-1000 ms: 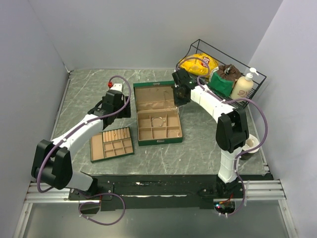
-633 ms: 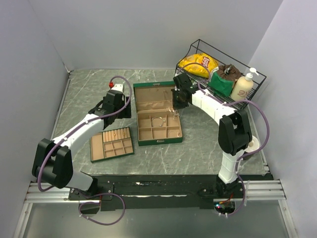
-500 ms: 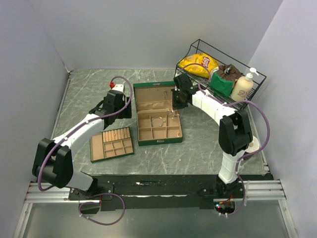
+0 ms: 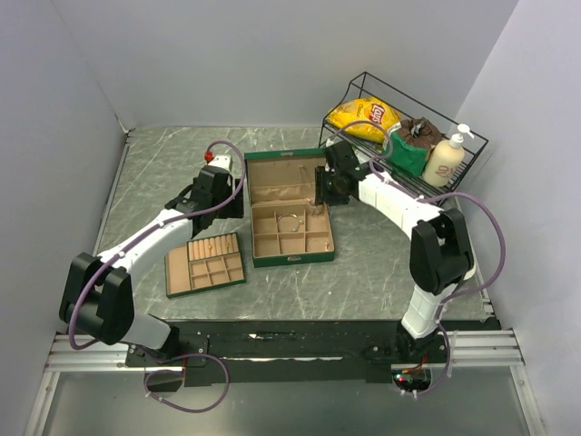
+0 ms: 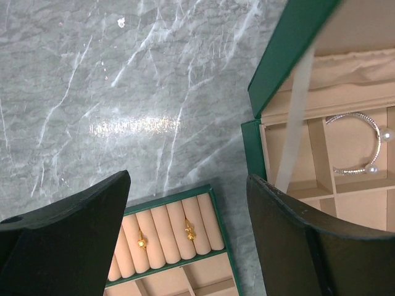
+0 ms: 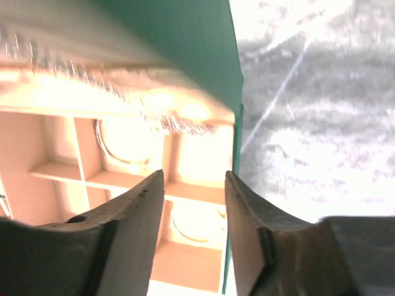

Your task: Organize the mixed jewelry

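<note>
**Mixed jewelry [image 4: 289, 221]: where each piece lies**

From the overhead view I see the green box [image 4: 260, 257] standing open at the middle of the marbled surface [image 4: 154, 163]. The divided tray [image 4: 179, 283] lies just beside it, toward the left arm's side.

(a) A pearl-tipped bangle [image 5: 364, 145] lies in one of the box's middle compartments.

(b) Two small gold pieces [image 5: 188, 229] sit in the ring rolls of the tray.

(c) A fine chain [image 6: 166, 120], blurred in my right wrist view, stretches along the back edge of the box's compartments by the lid. It lies beyond the fingertips and clear of them.

(d) Thin round outlines show in two compartments below it. I cannot tell what they are.

The left pincer [image 5: 188, 179] hangs over the gap between tray and box, its jaws spread wide with nothing in them. The right pincer [image 6: 192, 185] hangs over the far right corner of the box, its jaws parted and empty, with the compartments showing through the gap.
</note>
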`<state>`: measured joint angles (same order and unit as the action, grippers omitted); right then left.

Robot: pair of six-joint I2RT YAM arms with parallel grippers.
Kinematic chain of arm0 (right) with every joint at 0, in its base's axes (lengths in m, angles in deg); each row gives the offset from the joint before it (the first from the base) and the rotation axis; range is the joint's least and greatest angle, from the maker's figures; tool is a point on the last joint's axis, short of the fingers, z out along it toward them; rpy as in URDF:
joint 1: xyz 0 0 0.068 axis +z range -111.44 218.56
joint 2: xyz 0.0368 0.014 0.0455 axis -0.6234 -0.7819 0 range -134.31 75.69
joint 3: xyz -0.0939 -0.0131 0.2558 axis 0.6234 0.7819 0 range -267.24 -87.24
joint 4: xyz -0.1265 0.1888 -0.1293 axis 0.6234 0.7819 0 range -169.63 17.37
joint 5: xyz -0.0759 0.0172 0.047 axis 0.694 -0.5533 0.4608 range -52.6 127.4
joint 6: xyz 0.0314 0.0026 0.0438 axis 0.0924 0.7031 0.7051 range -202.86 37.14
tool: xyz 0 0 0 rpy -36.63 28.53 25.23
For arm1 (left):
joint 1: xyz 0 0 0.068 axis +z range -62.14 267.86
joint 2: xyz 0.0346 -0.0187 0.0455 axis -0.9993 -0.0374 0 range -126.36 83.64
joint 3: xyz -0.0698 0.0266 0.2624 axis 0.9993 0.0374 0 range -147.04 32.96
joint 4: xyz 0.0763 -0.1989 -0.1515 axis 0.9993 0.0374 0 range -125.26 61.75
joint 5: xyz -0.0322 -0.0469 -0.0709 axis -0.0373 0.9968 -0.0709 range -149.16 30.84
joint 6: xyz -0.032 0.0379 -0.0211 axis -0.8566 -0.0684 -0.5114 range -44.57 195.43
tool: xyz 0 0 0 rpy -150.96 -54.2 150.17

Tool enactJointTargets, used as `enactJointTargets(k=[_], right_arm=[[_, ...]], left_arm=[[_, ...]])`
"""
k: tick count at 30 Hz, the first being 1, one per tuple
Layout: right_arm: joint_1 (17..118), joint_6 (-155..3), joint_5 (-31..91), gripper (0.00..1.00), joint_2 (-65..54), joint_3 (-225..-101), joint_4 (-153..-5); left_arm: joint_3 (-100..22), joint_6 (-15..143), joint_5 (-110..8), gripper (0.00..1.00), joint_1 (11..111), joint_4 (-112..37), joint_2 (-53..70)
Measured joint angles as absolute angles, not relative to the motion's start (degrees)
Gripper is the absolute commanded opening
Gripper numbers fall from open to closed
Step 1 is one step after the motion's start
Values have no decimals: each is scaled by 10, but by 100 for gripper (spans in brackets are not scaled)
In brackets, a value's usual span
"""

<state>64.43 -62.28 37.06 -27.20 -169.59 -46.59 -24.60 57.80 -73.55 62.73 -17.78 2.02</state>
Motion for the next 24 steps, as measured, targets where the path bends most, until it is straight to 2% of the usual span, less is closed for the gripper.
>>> enactJointTargets(k=[11,16,19,24], right_arm=[[644,-613,380,51,-200,-1571,-481],[644,-611,383,41,-217,-1562,-489],[644,-611,385,31,-219,-1561,-495],[644,-617,387,28,-216,-1531,-517]], left_arm=[[-246,578,-736,82,626,-178,20],[-246,578,-741,83,623,-179,23],[-242,582,-752,84,621,-184,37],[-223,583,-761,84,622,-202,90]])
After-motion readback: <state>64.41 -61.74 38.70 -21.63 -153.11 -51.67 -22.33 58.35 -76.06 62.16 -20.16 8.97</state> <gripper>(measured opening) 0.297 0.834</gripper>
